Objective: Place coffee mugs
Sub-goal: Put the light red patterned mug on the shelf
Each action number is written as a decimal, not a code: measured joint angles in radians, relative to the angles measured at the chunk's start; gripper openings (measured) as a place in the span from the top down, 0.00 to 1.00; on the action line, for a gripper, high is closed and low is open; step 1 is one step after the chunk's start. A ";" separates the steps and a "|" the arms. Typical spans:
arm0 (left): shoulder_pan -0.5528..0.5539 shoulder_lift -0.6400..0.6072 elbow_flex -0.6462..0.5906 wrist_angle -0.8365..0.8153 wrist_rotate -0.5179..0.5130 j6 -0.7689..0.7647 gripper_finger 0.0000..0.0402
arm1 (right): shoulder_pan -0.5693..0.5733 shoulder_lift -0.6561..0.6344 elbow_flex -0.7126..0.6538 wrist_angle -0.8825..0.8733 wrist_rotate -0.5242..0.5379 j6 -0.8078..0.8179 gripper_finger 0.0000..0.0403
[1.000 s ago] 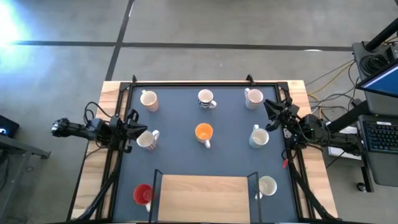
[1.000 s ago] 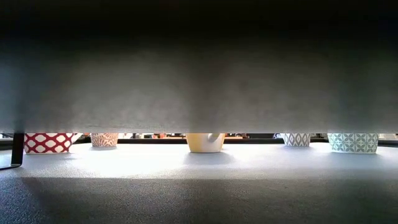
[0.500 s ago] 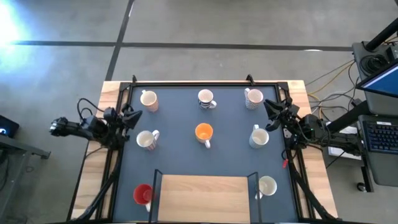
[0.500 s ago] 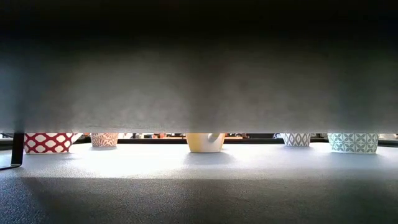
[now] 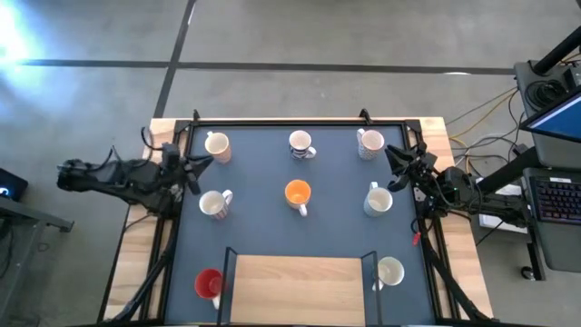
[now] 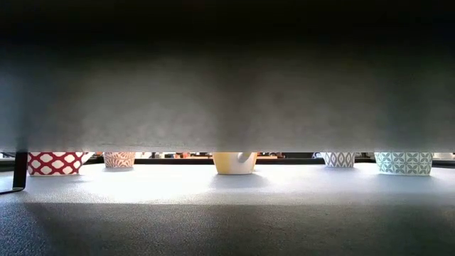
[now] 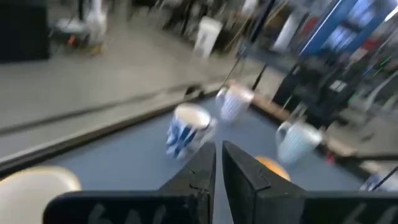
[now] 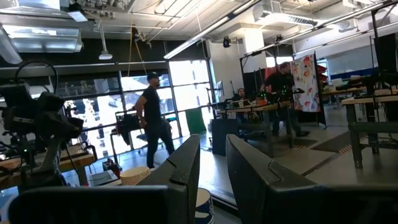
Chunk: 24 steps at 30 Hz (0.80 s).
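Note:
Eight mugs stand upright on the dark mat (image 5: 263, 227). Three are along the far edge: a cream mug (image 5: 216, 145), a striped mug (image 5: 301, 144) and a white mug (image 5: 369, 143). In the middle row stand a cream mug (image 5: 215, 203), the orange mug (image 5: 298, 193) and a white mug (image 5: 378, 200). The red mug (image 5: 209, 282) and another white mug (image 5: 390, 271) are near the front. My left gripper (image 5: 201, 162) hovers shut at the left edge between the two cream mugs, touching nothing (image 7: 218, 155). My right gripper (image 5: 392, 156) waits at the right edge, its fingers almost together (image 8: 213, 149).
A wooden board (image 5: 300, 286) in a black frame takes up the near middle of the table. Black rails (image 5: 300, 121) run round the mat. In the low view a dark slab (image 6: 227, 78) blocks everything but the mugs' bases. People stand in the room behind.
My left gripper has drawn back from the cream middle-row mug toward the table's left and far edges, and its fingers have stayed together. The mug stays standing where it was. My right arm has kept still.

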 joint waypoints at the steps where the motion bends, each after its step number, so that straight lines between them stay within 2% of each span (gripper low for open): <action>1: 0.001 0.029 0.041 -0.076 0.000 -0.042 0.97 | 0.000 0.000 0.000 0.000 0.000 0.000 0.83; 5: 0.012 0.144 0.185 -0.375 0.000 -0.226 0.97 | 0.000 0.000 0.000 0.000 0.000 0.000 0.83; 10: 0.035 0.265 0.303 -0.646 0.002 -0.328 0.97 | 0.000 0.000 0.000 0.000 0.000 0.000 0.83; 13: 0.057 0.311 0.334 -0.680 0.041 -0.319 0.97 | 0.000 0.000 0.000 0.000 0.000 0.000 0.83; 17: 0.106 0.354 0.343 -0.676 0.143 -0.252 0.97 | 0.000 0.000 0.000 0.000 0.000 0.000 0.83; 24: 0.253 0.443 0.342 -0.671 0.265 -0.131 0.97 | 0.000 0.000 0.000 0.000 0.000 0.000 0.83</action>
